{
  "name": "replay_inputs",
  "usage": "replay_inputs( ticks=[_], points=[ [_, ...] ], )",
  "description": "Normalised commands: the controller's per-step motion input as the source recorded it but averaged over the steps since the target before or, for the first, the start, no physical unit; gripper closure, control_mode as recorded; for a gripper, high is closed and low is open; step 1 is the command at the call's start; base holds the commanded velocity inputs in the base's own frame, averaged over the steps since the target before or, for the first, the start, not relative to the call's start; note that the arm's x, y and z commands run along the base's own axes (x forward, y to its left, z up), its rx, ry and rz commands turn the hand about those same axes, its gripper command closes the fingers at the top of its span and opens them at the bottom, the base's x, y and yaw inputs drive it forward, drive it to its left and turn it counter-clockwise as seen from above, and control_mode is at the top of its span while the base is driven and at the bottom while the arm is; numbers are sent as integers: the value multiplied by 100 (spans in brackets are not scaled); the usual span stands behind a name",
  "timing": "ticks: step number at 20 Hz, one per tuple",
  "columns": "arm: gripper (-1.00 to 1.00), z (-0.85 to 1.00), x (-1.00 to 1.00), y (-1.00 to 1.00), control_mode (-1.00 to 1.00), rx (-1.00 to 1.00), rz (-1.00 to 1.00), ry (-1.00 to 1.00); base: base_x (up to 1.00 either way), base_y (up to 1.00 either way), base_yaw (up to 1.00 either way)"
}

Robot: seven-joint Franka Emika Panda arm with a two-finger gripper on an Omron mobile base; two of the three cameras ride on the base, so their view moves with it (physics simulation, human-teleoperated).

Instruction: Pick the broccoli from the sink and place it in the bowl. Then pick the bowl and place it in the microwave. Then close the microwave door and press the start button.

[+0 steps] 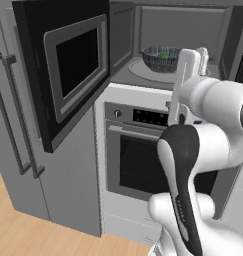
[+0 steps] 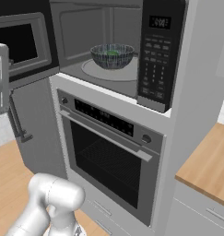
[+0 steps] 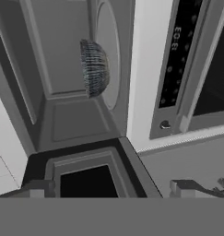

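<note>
In the left base view, the tall grey fridge (image 1: 58, 165) with two long handles stands at the far left. Above it, at about 10 o'clock, the black microwave door (image 1: 68, 65) hangs wide open, with its dark window in a grey frame. To the right of the door is the grey inside of the microwave (image 1: 158, 30). The speckled blue-grey bowl (image 1: 162, 58) sits on the round turntable plate (image 1: 143, 71), at about 1 o'clock in this view. A bit of green, the broccoli (image 1: 165, 56), lies inside the bowl. Below the microwave is the oven (image 1: 135, 155) with its dark glass door. The white arm rises at the lower right, and its hand is in front of the microwave, to the right of the bowl and apart from it.

In the right base view, the bowl (image 2: 112, 56) is at 12 o'clock with the broccoli (image 2: 112, 52) in it, and the button panel (image 2: 158, 55) is just to its right.

In the hand view, the gripper (image 3: 111, 186) has its two tips spread far apart and holds nothing
</note>
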Motion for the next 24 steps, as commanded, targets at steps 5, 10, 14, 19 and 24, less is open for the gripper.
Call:
replay_inputs(
  ticks=[5, 10, 14, 19, 24],
  points=[
    [-100, -12, -100, 81, -100, -4, 0, 10, 0, 0, 0],
    [-100, -54, -100, 75, -100, -2, 0, -12, 0, 0, 0],
    [-100, -64, -44, 93, -100, 0, 0, -22, 0, 0, 0],
    [-100, -56, 5, 100, -100, 0, 0, -18, 0, 0, 0],
    [-100, -44, 26, 100, -100, 0, -4, -21, 0, 0, 0]
  ],
)
